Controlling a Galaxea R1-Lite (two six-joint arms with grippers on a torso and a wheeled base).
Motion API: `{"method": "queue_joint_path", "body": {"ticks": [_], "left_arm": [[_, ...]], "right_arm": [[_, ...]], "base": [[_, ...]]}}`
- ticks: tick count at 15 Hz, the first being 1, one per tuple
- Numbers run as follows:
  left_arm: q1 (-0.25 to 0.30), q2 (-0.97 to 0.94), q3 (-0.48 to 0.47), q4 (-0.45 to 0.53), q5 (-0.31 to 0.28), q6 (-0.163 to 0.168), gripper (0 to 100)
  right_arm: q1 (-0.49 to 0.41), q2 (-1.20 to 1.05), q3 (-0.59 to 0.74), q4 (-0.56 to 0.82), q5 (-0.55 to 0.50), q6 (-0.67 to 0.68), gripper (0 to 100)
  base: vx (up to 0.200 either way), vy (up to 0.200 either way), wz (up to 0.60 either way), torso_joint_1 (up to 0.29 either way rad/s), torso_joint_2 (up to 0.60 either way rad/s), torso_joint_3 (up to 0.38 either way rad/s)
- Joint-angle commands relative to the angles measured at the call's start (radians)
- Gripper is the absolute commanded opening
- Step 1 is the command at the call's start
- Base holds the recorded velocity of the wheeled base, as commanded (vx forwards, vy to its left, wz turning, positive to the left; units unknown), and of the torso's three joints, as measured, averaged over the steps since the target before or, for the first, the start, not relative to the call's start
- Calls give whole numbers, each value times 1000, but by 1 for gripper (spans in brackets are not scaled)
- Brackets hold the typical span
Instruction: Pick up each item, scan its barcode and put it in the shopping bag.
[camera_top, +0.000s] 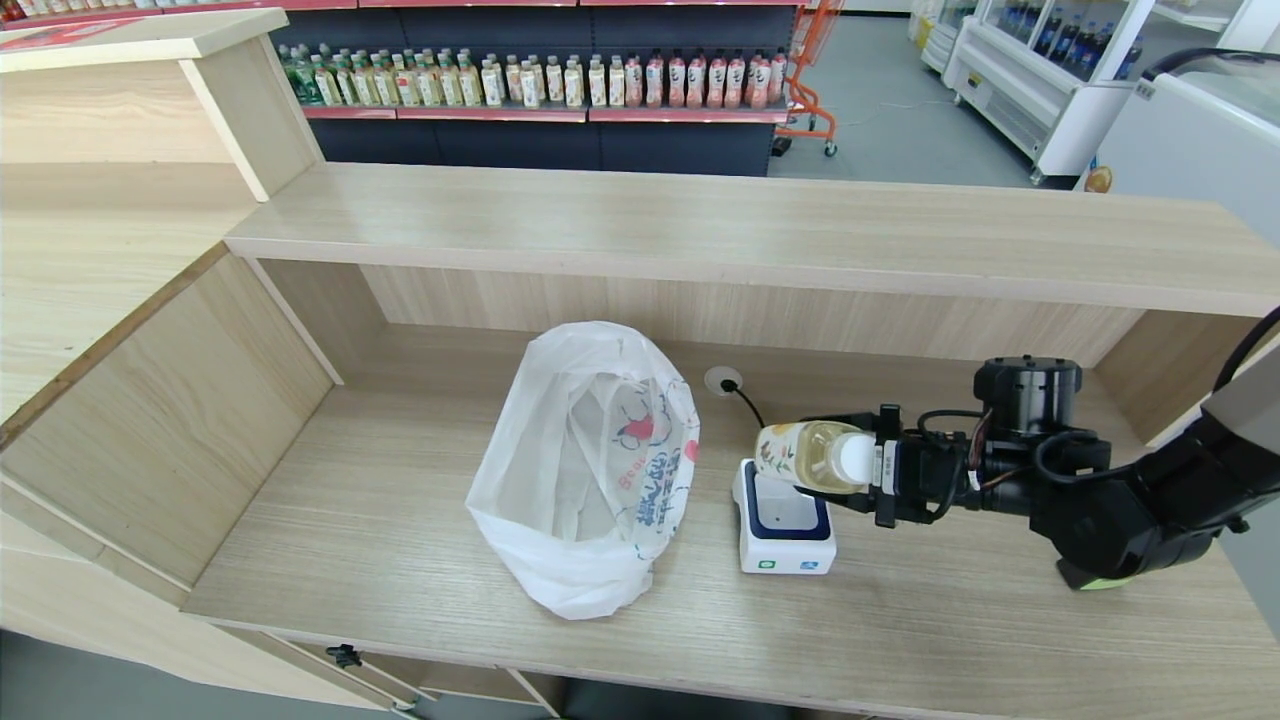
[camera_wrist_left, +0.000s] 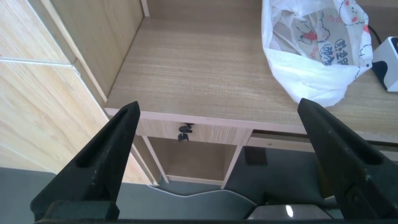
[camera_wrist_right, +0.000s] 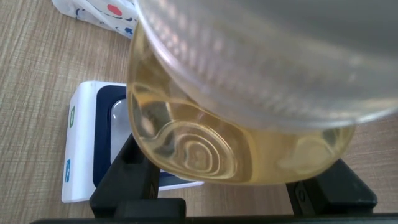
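Observation:
My right gripper (camera_top: 850, 460) is shut on a bottle of yellow tea (camera_top: 805, 455) with a white cap, held on its side just above the white and blue barcode scanner (camera_top: 785, 535). From the right wrist view the bottle (camera_wrist_right: 236, 124) fills the space between my fingers, with the scanner (camera_wrist_right: 93, 149) under it on the counter. A white plastic shopping bag (camera_top: 590, 460) with a cartoon print stands open to the left of the scanner. My left gripper (camera_wrist_left: 221, 158) is open, off the counter's front edge, with the bag (camera_wrist_left: 317, 50) farther off.
The wooden counter (camera_top: 400, 540) has raised walls at the back and left. A cable port (camera_top: 723, 380) with a black cable sits behind the scanner. A drawer lock (camera_wrist_left: 183, 132) shows under the front edge. Store shelves of bottles (camera_top: 540, 80) stand beyond the counter.

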Motion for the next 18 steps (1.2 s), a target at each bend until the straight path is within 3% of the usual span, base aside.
{"method": "queue_joint_path", "body": {"ticks": [1,4,6,10,11,12,13,16,18], "left_arm": [[0,0,0,0,0,0,100],[0,0,0,0,0,0,100],[0,0,0,0,0,0,100],[0,0,0,0,0,0,100],[0,0,0,0,0,1,100],[0,0,0,0,0,1,100],[0,0,0,0,0,0,100],[0,0,0,0,0,0,100],[0,0,0,0,0,0,100]], "right_arm": [[1,-2,0,-1,1,-1,0],[1,-19,3,-1,3,5,0],[1,-64,-6,-8,3,78,0],[16,-252,-19,-10,-117,587,0],[40,-311,-16,-5,-241,861,0],[48,-323,-17,-2,-279,935,0],[71,-349,-10,-1,-362,1138,0],[83,-375,50,24,-371,1302,0],[126,-389,73,24,-375,1415,0]], "base": [[0,0,0,0,0,0],[0,0,0,0,0,0],[0,0,0,0,0,0],[0,0,0,0,0,0],[0,0,0,0,0,0],[0,0,0,0,0,0],[0,0,0,0,0,0],[0,0,0,0,0,0],[0,200,0,2,2,2]]}}
